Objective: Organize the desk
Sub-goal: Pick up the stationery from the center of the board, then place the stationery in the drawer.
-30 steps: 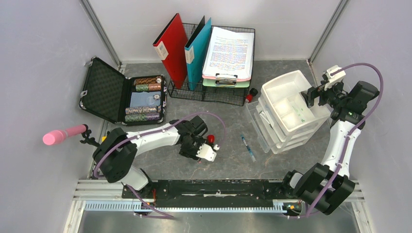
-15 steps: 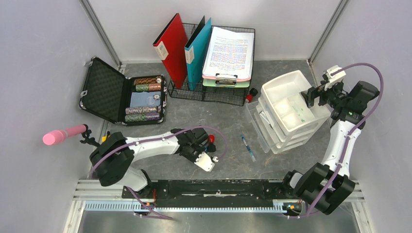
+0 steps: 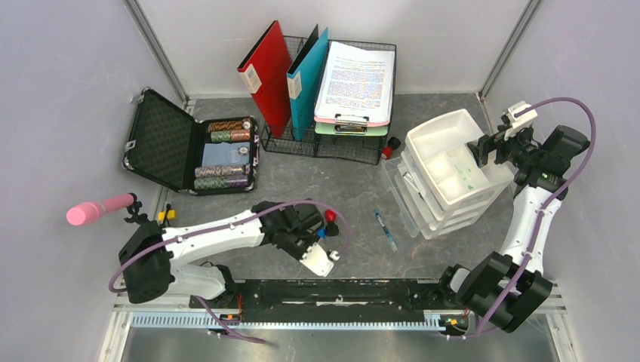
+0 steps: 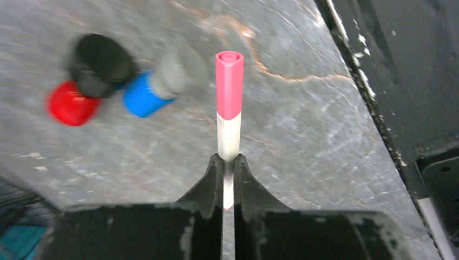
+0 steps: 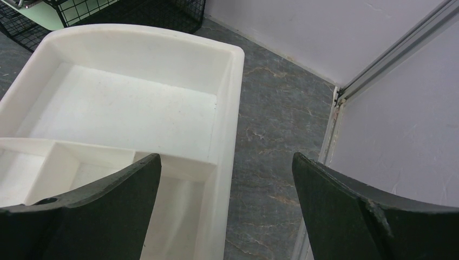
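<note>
**What you're holding right now**

Your left gripper (image 4: pixel 228 163) is pinching a white marker (image 4: pixel 229 92) with a pink cap, holding it out over the desk (image 4: pixel 314 124) near the black rail (image 4: pixel 389 81). Your right gripper (image 5: pixel 226 158) is hanging wide open above the white drawer tray (image 5: pixel 124 103) on the desk's right side.

Left gripper (image 3: pixel 329 253) low over desk (image 3: pixel 355 188), beside red cap (image 3: pixel 330 216); right gripper (image 3: pixel 480 151) above white tray (image 3: pixel 434 139).

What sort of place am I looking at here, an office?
Probably a mock office desk in a robot test booth: folders and a clipboard in a wire rack, a plastic drawer unit, all boxed in by bare grey walls.
</note>
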